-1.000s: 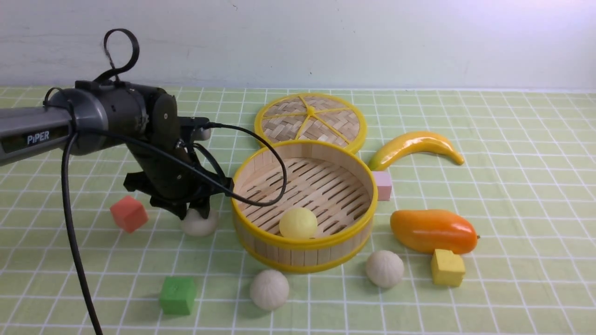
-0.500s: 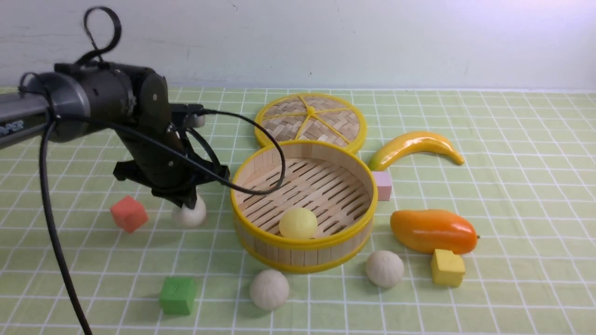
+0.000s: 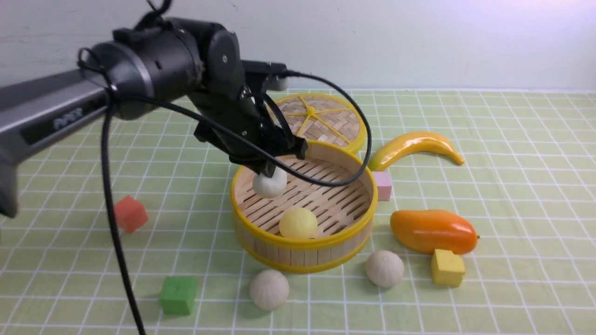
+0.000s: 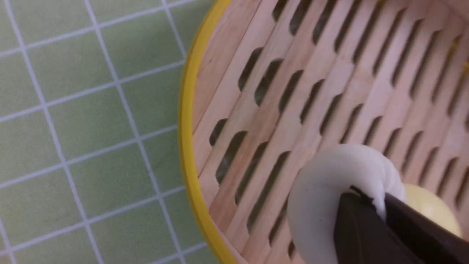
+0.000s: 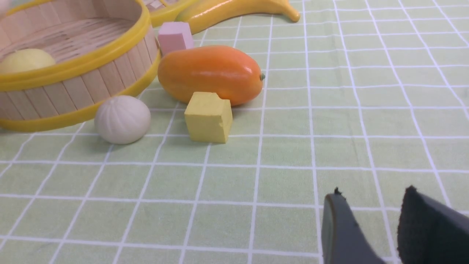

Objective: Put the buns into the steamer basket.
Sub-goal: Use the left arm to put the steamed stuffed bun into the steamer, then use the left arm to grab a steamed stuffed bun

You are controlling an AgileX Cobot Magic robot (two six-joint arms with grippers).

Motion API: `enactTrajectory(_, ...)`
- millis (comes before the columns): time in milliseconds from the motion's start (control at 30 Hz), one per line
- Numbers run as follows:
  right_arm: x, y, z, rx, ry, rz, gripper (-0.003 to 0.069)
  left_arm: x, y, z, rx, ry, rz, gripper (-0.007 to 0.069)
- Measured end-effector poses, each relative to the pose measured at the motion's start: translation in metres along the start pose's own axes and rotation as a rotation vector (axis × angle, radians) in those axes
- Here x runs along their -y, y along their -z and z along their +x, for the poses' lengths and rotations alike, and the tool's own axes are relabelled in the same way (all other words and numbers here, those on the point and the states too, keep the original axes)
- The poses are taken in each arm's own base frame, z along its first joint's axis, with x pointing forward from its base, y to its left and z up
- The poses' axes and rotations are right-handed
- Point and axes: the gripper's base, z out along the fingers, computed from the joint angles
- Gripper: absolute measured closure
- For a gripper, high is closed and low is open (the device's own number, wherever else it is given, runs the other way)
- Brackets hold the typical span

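Placement step | matte off-white pleated bun (image 3: 270, 184) is pinched by left gripper (image 3: 268, 174) at frame centre, above slatted floor of round yellow-rimmed bamboo steamer basket (image 3: 302, 244) | next: release is likely called for, clear of smooth pale yellow bun (image 3: 298, 223) inside

We see green counter (image 3: 512, 163) with white grid, tan slatted basket (image 3: 302, 257) with yellow rims, white bun (image 3: 269, 184), yellow bun (image 3: 298, 223).
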Motion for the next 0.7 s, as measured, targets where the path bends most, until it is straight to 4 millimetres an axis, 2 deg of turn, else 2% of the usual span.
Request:
enactTrajectory(67, 0.0, 0.0, 0.0, 0.0, 0.0, 0.0, 0.042, -0.003, -0.021, -0.001, -0.03, -0.002, -0.022, 0.0608)
enactTrajectory(167, 0.0, 0.0, 0.0, 0.0, 0.0, 0.0, 0.042, -0.004, -0.035, -0.001, -0.046, -0.002, -0.028, 0.056)
enactTrajectory(233, 0.0, 0.0, 0.0, 0.0, 0.0, 0.0, 0.042, -0.004, -0.039, -0.002, -0.051, -0.002, -0.029, 0.0501)
enactTrajectory(300, 0.0, 0.0, 0.0, 0.0, 0.0, 0.0, 0.042, -0.004, -0.039, -0.002, -0.05, -0.001, -0.028, 0.0389)
enactTrajectory(333, 0.0, 0.0, 0.0, 0.0, 0.0, 0.0, 0.042, -0.004, -0.038, -0.003, -0.048, -0.001, -0.028, 0.0389)
enactTrajectory(367, 0.0, 0.0, 0.0, 0.0, 0.0, 0.0, 0.042, -0.003, -0.033, -0.004, -0.04, -0.001, -0.027, 0.0295)
enactTrajectory(400, 0.0, 0.0, 0.0, 0.0, 0.0, 0.0, 0.042, -0.003, -0.027, -0.005, -0.035, -0.002, -0.026, 0.0246)
enactTrajectory(433, 0.0, 0.0, 0.0, 0.0, 0.0, 0.0, 0.042, -0.003, -0.022, -0.006, -0.026, -0.001, -0.025, 0.0227)
enactTrajectory(500, 0.0, 0.0, 0.0, 0.0, 0.0, 0.0, 0.042, 0.0, 0.012, -0.011, 0.015, -0.002, -0.019, 0.0148)
enactTrajectory(600, 0.0, 0.0, 0.0, 0.0, 0.0, 0.0, 0.042, 0.003, 0.067, -0.007, 0.037, 0.0, -0.007, 0.0146)
enactTrajectory(633, 0.0, 0.0, 0.0, 0.0, 0.0, 0.0, 0.042, 0.003, 0.071, -0.005, 0.03, 0.003, -0.005, 0.0151)
enactTrajectory(667, 0.0, 0.0, 0.0, 0.0, 0.0, 0.0, 0.042, 0.006, 0.093, 0.005, 0.021, 0.0, 0.002, 0.0183)
enactTrajectory(700, 0.0, 0.0, 0.0, 0.0, 0.0, 0.0, 0.042, 0.01, 0.106, 0.019, -0.008, -0.005, 0.007, 0.024)
